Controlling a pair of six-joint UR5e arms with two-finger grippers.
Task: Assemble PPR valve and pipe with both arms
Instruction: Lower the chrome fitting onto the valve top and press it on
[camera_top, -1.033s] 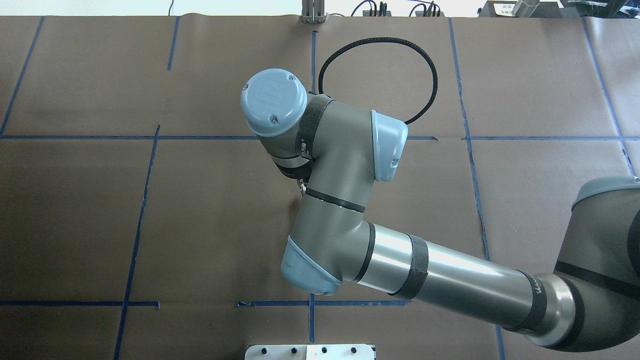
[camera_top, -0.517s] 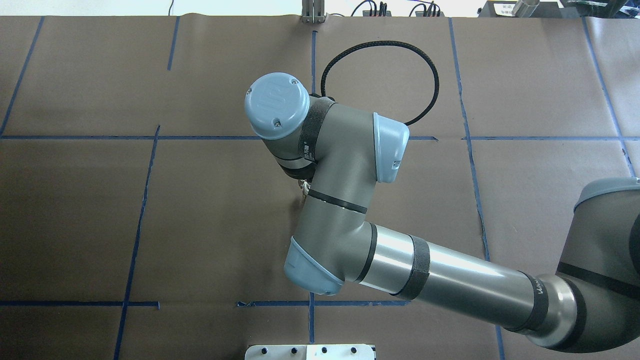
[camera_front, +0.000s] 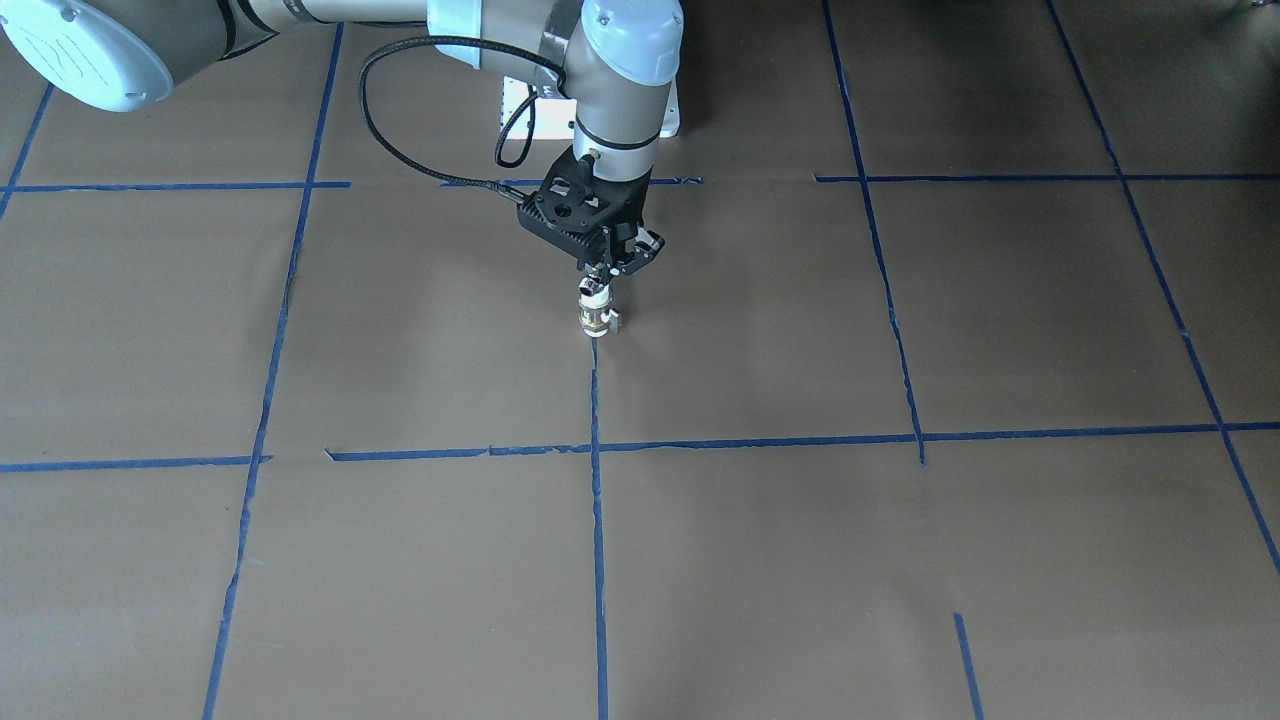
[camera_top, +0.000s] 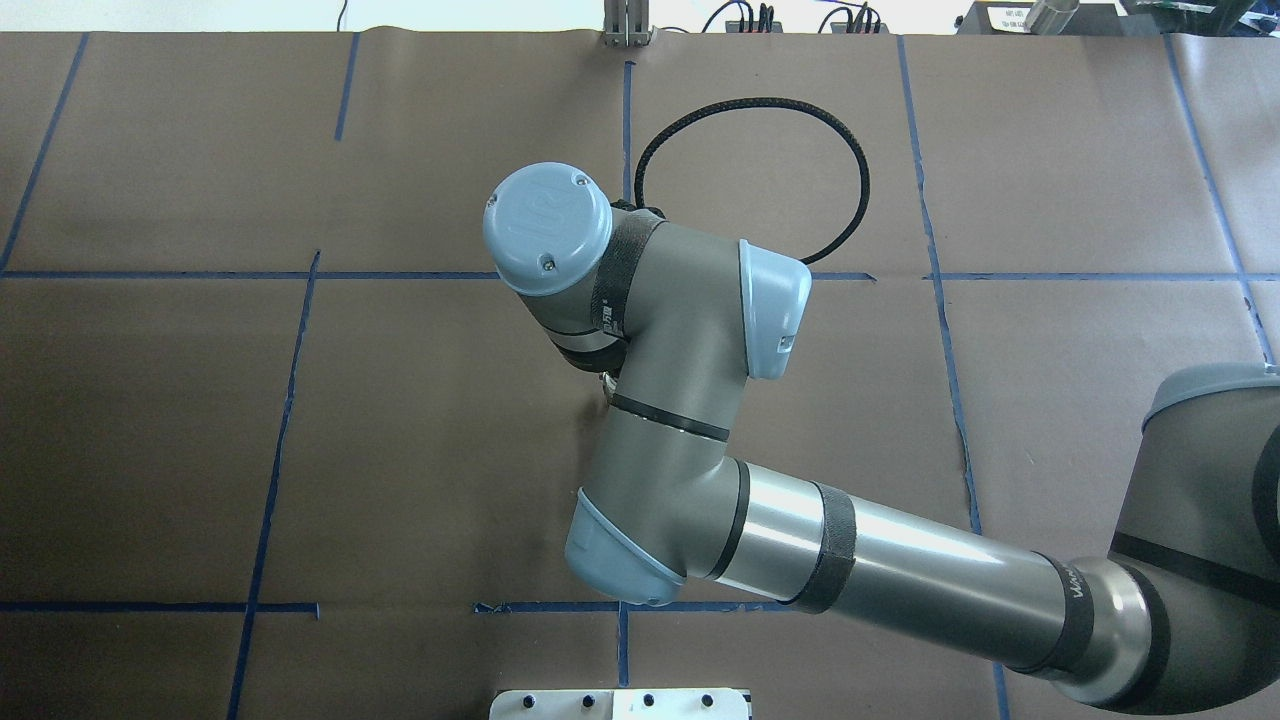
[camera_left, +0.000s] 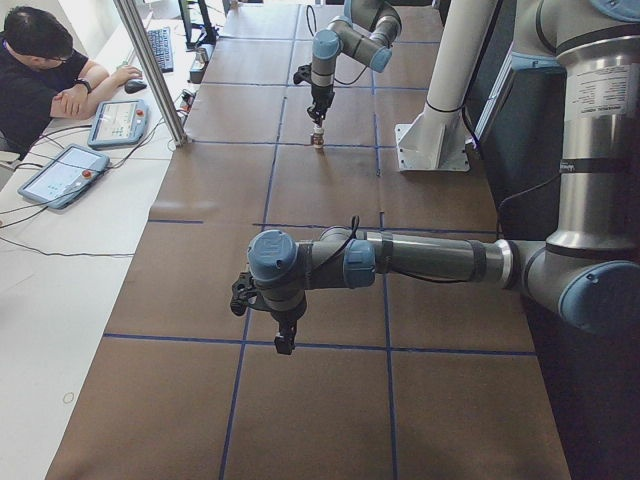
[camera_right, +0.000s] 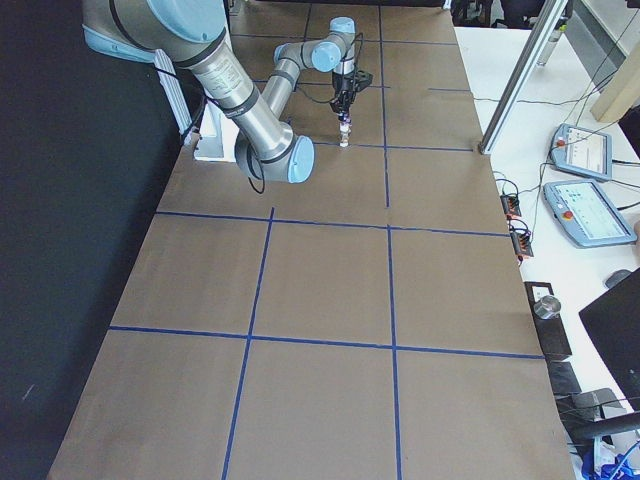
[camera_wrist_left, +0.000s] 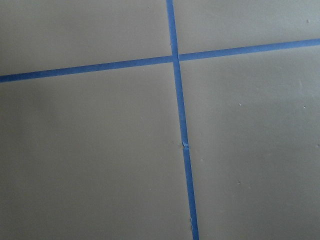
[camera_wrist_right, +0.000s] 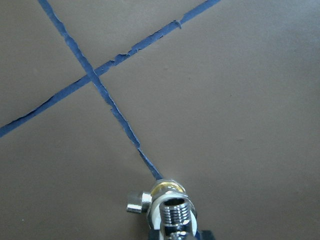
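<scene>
Currently the right pincer (camera_front: 598, 275) grips the top of the valve (camera_front: 596, 314), which stands upright straight beneath it, close to the table (camera_front: 900, 560). So shallow a hold could let it tilt or slip. The left pincer (camera_left: 285, 342) is empty, but too small to judge whether it is open or closed.

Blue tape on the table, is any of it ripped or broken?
Yes. In the right wrist view the blue tape has ragged, torn edges beside the crossing, and the front view shows gaps in its lines. The PPR valve in the right gripper stands straight, not tipped.
</scene>
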